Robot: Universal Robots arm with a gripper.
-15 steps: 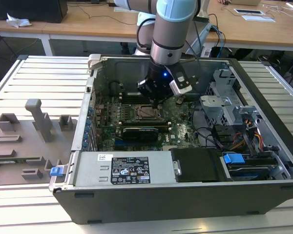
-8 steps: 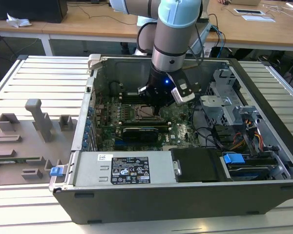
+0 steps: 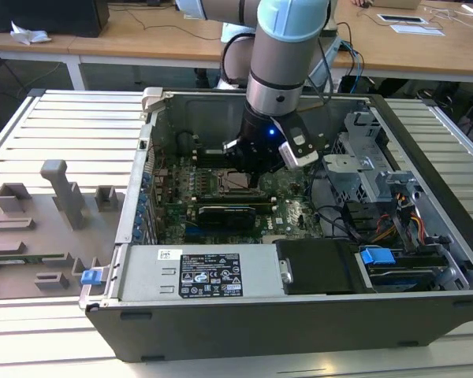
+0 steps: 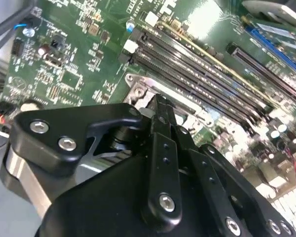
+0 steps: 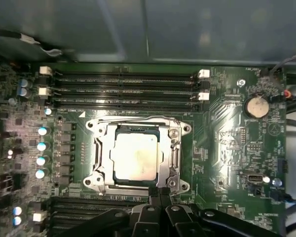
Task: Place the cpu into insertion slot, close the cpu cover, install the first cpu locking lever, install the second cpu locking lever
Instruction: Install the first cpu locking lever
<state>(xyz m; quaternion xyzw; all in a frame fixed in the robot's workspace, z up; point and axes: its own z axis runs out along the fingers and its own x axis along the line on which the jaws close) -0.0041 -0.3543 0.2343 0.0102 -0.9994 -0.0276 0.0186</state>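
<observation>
Black gripper (image 5: 160, 197) linkage fills the bottom centre of the first wrist view, closest to the lens. Its two fingers look pressed together into a narrow tip with nothing between them, and that tip sits right at the lower edge of the socket frame. Can't tell whether it's actually touching the metal.

Outward from there: the cpu (image 5: 134, 157) lies flat in the insertion slot (image 5: 119, 132), straight up-frame from the fingertips, dull tan top facing the camera. The cpu cover (image 5: 104, 153) is down around it, the chip showing through its window, so those steps look done. Whether either locking lever is latched I can't make out; thin rods run along the frame's sides, but they're hard to read.

Counts: one chip, one socket, one cover. Four long black memory slots (image 5: 126, 90) run horizontally above the socket, more sit at lower left, and one coin cell battery (image 5: 257, 106) sits at upper right.

In the exterior view the gripper (image 3: 252, 177) hangs inside the open computer case (image 3: 221, 331), just over the socket near frame centre.
</observation>
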